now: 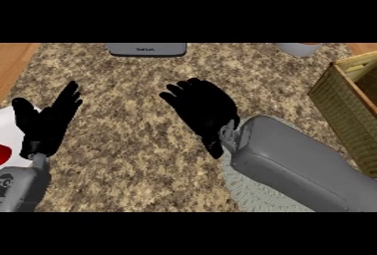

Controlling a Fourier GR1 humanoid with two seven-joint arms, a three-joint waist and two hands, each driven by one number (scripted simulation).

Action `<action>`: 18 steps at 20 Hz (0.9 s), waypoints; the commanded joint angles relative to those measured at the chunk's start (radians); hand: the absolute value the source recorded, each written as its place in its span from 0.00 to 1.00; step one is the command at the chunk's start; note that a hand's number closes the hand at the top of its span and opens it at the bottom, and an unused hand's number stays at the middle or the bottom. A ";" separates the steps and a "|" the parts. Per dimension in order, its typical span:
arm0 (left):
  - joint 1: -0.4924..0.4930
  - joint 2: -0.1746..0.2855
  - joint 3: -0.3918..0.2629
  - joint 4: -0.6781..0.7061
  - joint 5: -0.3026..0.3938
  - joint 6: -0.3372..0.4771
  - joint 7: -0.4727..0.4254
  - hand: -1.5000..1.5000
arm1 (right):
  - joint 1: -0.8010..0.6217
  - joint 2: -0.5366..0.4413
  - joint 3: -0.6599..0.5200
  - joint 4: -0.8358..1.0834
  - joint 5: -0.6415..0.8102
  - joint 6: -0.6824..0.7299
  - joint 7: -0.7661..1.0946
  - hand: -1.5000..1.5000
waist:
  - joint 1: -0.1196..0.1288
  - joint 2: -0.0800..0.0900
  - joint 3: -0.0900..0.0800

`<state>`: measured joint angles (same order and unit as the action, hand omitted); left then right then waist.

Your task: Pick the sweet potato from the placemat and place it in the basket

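My right hand (202, 112) hovers palm down over the middle of the speckled counter, fingers stretched out toward the far left. Its grey forearm covers most of a pale knitted placemat (247, 191), of which only a strip shows near the lower edge. No sweet potato shows anywhere; the hand and forearm hide whatever lies beneath them. The wooden basket (346, 112) stands at the right edge, well to the right of this hand. My left hand (46, 124) rests open at the left edge, fingers up.
A grey appliance (146, 49) sits at the counter's far edge, and a grey vessel (298, 49) at the far right. A white item with a red patch (6, 144) lies under my left hand at the left edge.
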<state>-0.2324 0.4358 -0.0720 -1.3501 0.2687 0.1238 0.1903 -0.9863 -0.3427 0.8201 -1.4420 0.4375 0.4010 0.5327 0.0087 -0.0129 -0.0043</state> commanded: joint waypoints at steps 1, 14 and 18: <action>-0.002 0.012 0.012 -0.005 0.008 -0.019 0.003 0.50 | -0.175 0.066 -0.045 0.045 0.020 0.155 0.246 0.00 | 0.002 0.001 0.001; 0.059 -0.003 0.053 0.028 -0.003 -0.048 -0.069 0.50 | -0.228 0.009 -0.329 0.081 -0.367 0.652 0.399 0.00 | -0.025 0.004 0.003; 0.031 0.005 0.063 -0.009 -0.009 -0.049 -0.013 0.50 | -0.137 -0.044 -0.388 0.004 -0.397 0.629 0.380 0.00 | -0.020 0.007 0.004</action>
<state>-0.1979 0.4252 -0.0354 -1.3573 0.2503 0.1031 0.1695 -1.1809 -0.3648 0.4857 -1.3671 0.0821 0.9612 0.8032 -0.0129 -0.0084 -0.0007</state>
